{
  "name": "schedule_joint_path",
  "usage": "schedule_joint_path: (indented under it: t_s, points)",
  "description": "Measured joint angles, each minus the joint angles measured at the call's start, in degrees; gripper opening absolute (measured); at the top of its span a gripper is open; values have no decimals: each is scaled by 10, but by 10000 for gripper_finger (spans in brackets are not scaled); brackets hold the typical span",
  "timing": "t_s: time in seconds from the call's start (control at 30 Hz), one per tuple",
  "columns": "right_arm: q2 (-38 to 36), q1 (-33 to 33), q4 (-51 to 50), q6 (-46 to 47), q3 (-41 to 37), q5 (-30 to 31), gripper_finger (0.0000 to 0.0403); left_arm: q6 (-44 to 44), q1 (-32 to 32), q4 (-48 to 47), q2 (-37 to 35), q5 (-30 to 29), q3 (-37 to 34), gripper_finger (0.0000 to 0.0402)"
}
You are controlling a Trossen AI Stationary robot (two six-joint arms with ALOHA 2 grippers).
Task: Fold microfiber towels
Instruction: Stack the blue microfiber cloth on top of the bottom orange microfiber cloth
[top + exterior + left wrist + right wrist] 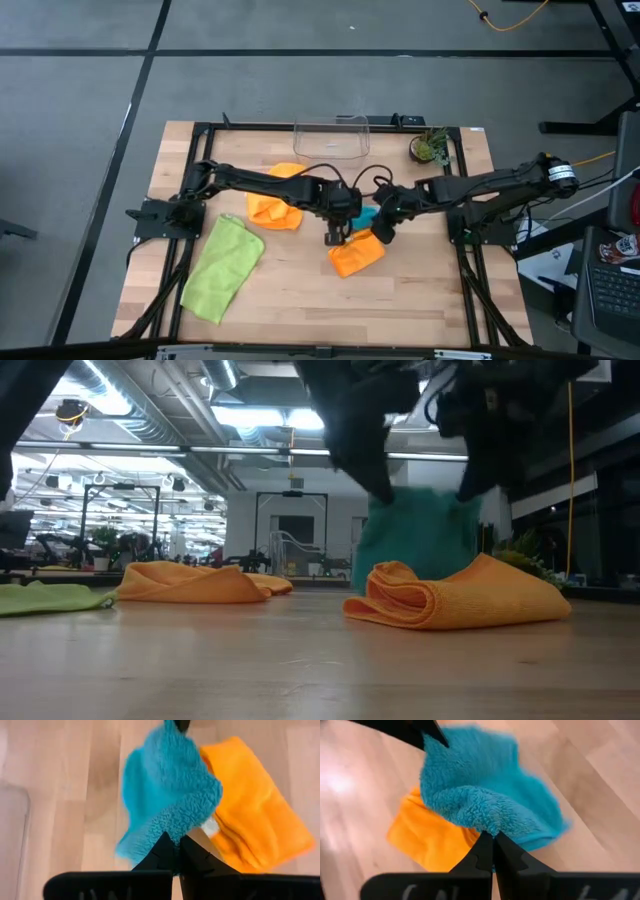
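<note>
above the middle of the desk [300, 290], from the high view, the left hand [337, 236] and right hand [381, 232] each pinch the teal towel [364, 216], which spans the gap between them across the desk. the folded orange towel [356, 256] lies just beneath, angled; another orange towel [274, 211] and the lime towel [224, 268] lie left. in the low view the teal towel [415, 538] hangs bunched behind the folded orange one [455, 597]. each wrist view shows closed fingers [167, 854] [490, 851] gripping a fluffy teal edge.
</note>
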Motion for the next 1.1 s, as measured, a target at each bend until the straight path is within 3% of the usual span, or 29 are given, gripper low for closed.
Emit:
schedule_joint_path:
  t_s: [0.23, 0.43, 0.73, 1.1]
  points:
    - [0, 29, -60, -22, 49, 15, 4, -86, -35, -2, -9, -20, 3, 0]
    - [0, 71, -91, -24, 51, 15, 4, -168, -83, -2, -9, -55, 3, 0]
    - [0, 144, -91, -21, 51, 3, 4, -302, -142, 36, -10, -60, 6, 0]
    - [0, 176, -89, -22, 47, 14, 5, -352, -164, 78, -9, -86, 6, 0]
